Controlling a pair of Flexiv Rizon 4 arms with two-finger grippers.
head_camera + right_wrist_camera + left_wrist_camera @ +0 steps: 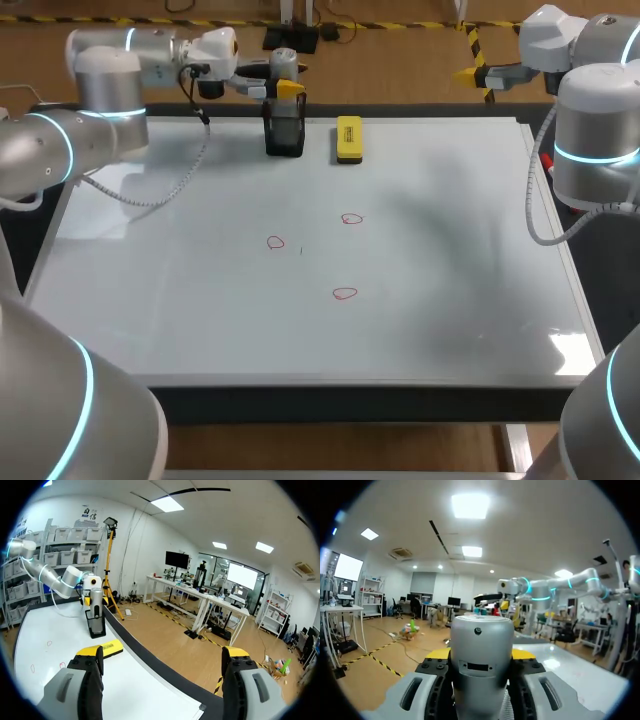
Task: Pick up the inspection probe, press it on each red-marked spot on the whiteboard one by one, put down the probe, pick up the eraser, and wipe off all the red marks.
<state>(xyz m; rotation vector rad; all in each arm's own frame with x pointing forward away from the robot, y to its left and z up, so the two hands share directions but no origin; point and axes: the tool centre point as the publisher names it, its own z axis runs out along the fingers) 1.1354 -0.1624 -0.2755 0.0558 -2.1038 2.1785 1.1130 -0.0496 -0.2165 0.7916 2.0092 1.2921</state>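
Our left gripper point(285, 88) is clamped on the probe point(284, 64), both fingers against its silver body, and the probe stands in the black holder point(284, 135). The eraser point(348, 138) lies just right of the holder. Three red marks point(276, 242) sit on the whiteboard point(450, 250), nearer us than the holder. Our right gripper point(162, 652) hangs far right of the holder with its fingers spread wide and nothing between them.

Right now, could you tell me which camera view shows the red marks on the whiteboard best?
The head view: it looks down on the whiteboard and shows all three red marks as separate loops. The right wrist view catches them small and faint. The left wrist view shows none I can make out.
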